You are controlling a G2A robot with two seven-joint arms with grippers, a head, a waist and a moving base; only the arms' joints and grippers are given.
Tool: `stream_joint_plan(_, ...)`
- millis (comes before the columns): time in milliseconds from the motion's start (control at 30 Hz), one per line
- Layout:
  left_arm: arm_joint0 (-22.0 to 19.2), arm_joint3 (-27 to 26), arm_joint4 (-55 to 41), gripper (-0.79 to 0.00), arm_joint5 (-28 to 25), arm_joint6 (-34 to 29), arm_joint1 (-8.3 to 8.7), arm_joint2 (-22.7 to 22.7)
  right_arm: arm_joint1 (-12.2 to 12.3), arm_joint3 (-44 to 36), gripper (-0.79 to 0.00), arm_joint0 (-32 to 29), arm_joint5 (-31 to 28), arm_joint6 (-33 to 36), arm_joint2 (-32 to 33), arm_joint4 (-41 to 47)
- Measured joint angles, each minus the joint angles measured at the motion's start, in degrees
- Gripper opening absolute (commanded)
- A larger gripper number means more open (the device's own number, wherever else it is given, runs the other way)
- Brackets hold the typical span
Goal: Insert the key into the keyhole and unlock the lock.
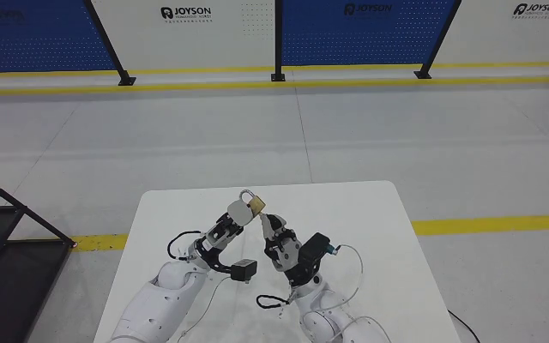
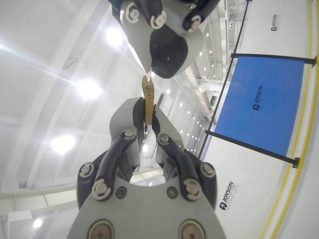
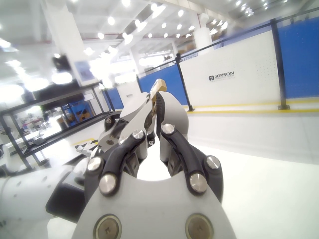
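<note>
A brass padlock with a silver shackle is held up above the table's far part. My left gripper is shut on it; in the left wrist view the padlock stands edge-on between the pads. Just right of it, my right gripper is shut on the key. The key's silver tip touches the padlock's free end under the right gripper's black pad. In the right wrist view the key sits between my right gripper's fingers, with the padlock's brass end just past them.
The white table lies under both arms, with bare surface to the right and far side. A black rack stands off the table's left edge. Blue and white fence panels line the far floor.
</note>
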Motion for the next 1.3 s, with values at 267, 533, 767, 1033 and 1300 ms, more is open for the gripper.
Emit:
stream_joint_plan(267,0.0,0.0,0.0,-0.785,0.0,0.0,0.0,0.0,0.0,-3.0,-0.785,-0.8,-2.3,9.3,0.7,8.1)
stream_joint_plan(533,0.0,0.0,0.0,-0.785,0.0,0.0,0.0,0.0,0.5,-6.6,-0.785,-2.5,-6.0,17.3,2.3,17.4)
stream_joint_plan(767,0.0,0.0,0.0,-0.785,0.0,0.0,0.0,0.0,0.5,-7.4,-0.785,-2.9,-6.5,20.5,2.8,23.3)
stream_joint_plan(1033,0.0,0.0,0.0,-0.785,0.0,0.0,0.0,0.0,0.4,-7.2,-0.785,-2.3,-9.1,22.4,2.7,27.9)
stream_joint_plan(1300,0.0,0.0,0.0,-0.785,0.0,0.0,0.0,0.0,0.4,-6.9,-0.785,-2.1,-11.9,24.4,3.0,33.0)
